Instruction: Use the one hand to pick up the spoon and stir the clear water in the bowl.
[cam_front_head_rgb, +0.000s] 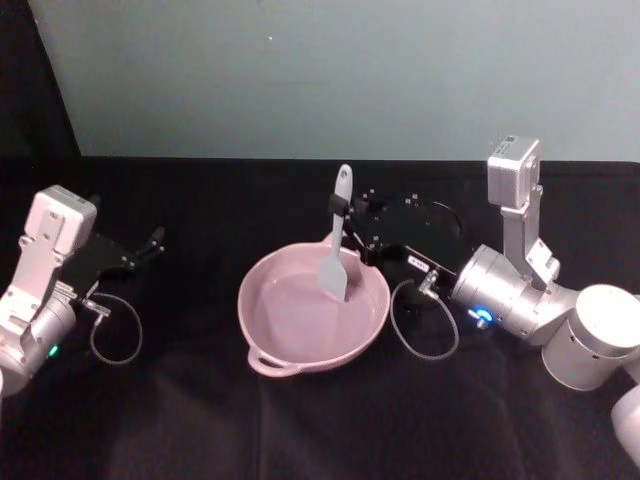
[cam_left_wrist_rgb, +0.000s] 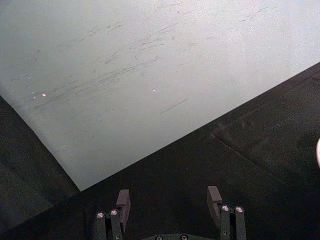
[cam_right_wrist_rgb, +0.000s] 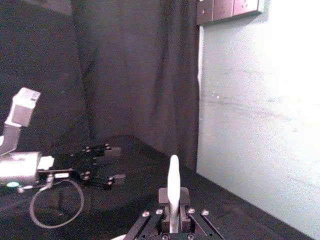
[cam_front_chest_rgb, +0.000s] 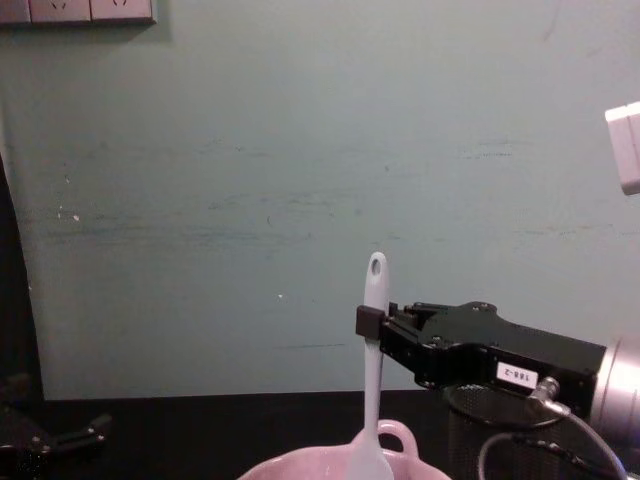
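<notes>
The pale pink bowl sits mid-table, and its loop handle shows in the chest view. The white spoon stands nearly upright with its flat blade down inside the bowl and the holed handle end up. My right gripper reaches in from the right and is shut on the spoon's handle, as the chest view shows for this gripper and spoon. In the right wrist view the handle rises between the fingers. My left gripper rests parked at the table's left, open.
A black wire-mesh cup stands just behind my right gripper, seen again as a dark cylinder under the arm. Cable loops hang by both wrists. A pale wall bounds the back of the black-clothed table.
</notes>
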